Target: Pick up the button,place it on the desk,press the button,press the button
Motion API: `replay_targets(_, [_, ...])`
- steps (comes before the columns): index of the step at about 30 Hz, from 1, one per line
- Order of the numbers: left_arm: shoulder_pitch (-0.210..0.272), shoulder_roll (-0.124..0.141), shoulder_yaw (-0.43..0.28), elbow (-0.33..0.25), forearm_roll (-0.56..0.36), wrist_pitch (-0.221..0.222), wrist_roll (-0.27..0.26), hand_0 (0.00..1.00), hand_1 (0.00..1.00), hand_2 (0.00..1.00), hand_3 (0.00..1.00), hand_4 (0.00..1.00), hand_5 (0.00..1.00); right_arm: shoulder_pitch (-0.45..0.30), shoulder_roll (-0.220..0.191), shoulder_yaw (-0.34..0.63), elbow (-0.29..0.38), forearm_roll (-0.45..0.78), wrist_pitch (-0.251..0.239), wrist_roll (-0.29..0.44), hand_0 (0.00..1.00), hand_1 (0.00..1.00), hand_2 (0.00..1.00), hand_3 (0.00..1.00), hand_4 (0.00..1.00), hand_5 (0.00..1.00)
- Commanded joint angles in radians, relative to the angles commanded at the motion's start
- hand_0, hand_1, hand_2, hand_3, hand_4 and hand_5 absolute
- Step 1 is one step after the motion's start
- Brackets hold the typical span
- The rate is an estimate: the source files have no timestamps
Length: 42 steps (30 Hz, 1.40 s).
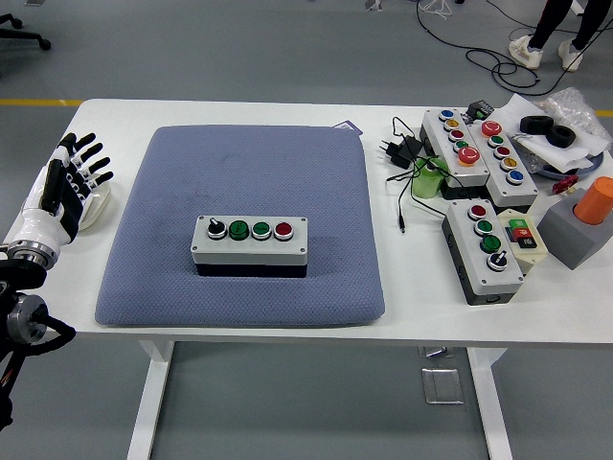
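The button box (pixel 250 243) sat square in the middle of the blue-grey pad (pixel 172 201), a black selector knob at its left end, two green buttons beside that and a red one at the right. By that placement, the picking up and setting down looked done; what remained, as far as one could judge, were the two presses. The left robot hand (pixel 69 187) hovered well to the left of the box, just off the pad's left edge and above a small white dish (pixel 97 202), fingers spread wide and holding nothing. No finger was anywhere near a button. The right robot hand was out of sight. Far to the right of the box, spare button boxes (pixel 484 247) and a tangle of cables (pixel 410 153) lay untouched on the white table (pixel 402 297).
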Motion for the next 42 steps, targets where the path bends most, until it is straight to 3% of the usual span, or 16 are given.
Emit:
replay_targets(13, [-0.029,-0.014,0.026,0.005,-0.001,-0.001,-0.008,0.774,0.851,0.896,0.869,0.599,0.998,-0.004,0.001,-0.003,0.000,-0.001,-0.007,0.005,0.735,0.705,0.737,0.624,0.391,0.110])
replay_targets(23, [-0.032,0.004,0.018,0.007,0.012,-0.048,0.000,0.785,0.860,0.898,0.864,0.601,0.998,0.003,0.001,-0.004,0.000,0.002,-0.013,0.002,0.727,0.697,0.729,0.619,0.388,0.110])
replay_targets(42, [-0.035,0.012,0.000,0.009,0.023,-0.064,-0.013,0.803,0.877,0.901,0.872,0.620,0.998,0.004,0.004,-0.009,0.000,0.007,-0.022,-0.003,0.726,0.696,0.730,0.618,0.386,0.113])
